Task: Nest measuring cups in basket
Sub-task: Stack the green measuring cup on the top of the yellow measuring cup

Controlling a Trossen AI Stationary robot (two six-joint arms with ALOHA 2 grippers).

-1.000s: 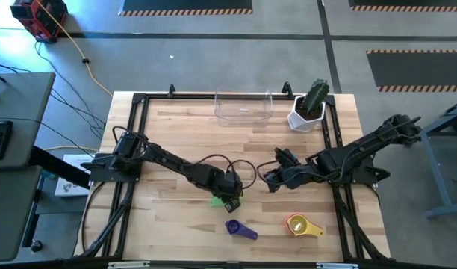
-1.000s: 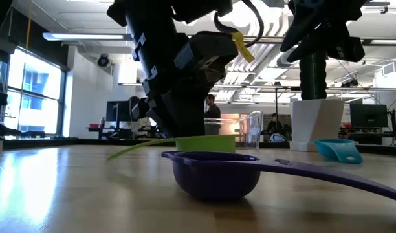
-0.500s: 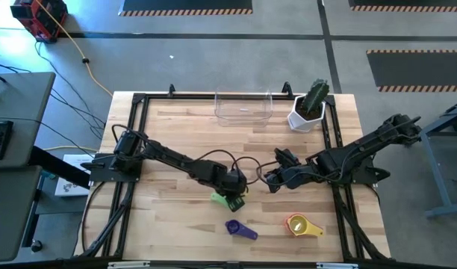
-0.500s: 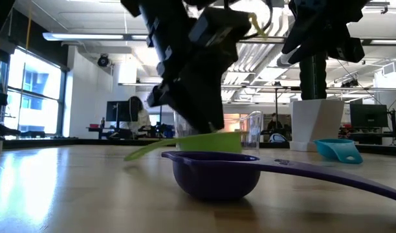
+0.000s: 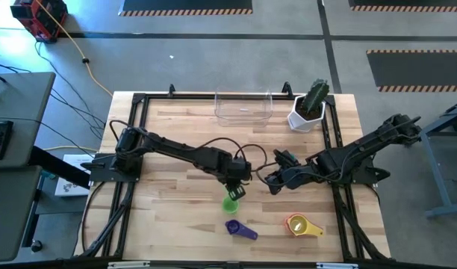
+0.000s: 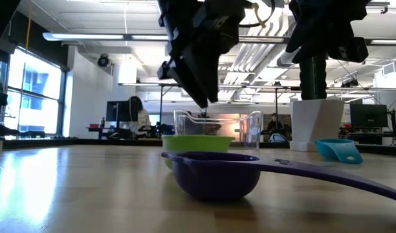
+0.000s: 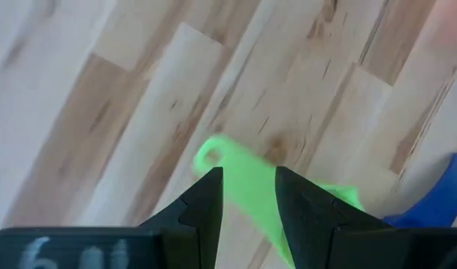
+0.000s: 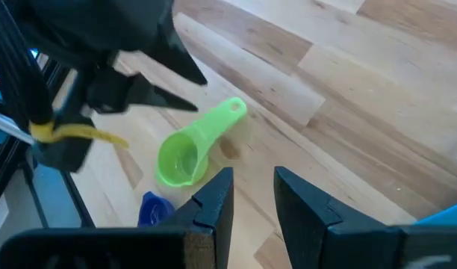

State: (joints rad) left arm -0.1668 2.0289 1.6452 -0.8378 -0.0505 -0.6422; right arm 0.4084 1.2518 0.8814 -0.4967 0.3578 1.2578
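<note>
A green measuring cup point(image 5: 230, 203) sits upright on the table near its middle, handle point(image 8: 227, 113) toward the far side. My left gripper point(image 5: 236, 188) hangs open just above that handle point(image 7: 247, 190), clear of it point(image 6: 203, 102). My right gripper point(image 5: 267, 179) waits to its right, above the table, its fingers point(image 8: 213, 198) slightly apart with nothing between them. A purple cup point(image 5: 240, 229) lies nearer the front edge. A yellow cup point(image 5: 303, 224) inside a reddish one lies to its right. A teal cup point(image 6: 340, 150) rests on the table under the right arm. The clear basket point(image 5: 243, 107) stands at the far edge.
A white pot with a green cactus point(image 5: 309, 108) stands right of the basket at the far edge. Black frame rails point(image 5: 131, 149) run along the table's left and right sides. Bare wood lies between the cups and the basket.
My left gripper has let go of the green cup and risen, shifting a little toward the table's right. The cup stays upright on the table. Its handle, which stuck out toward the left, now points toward the far side.
</note>
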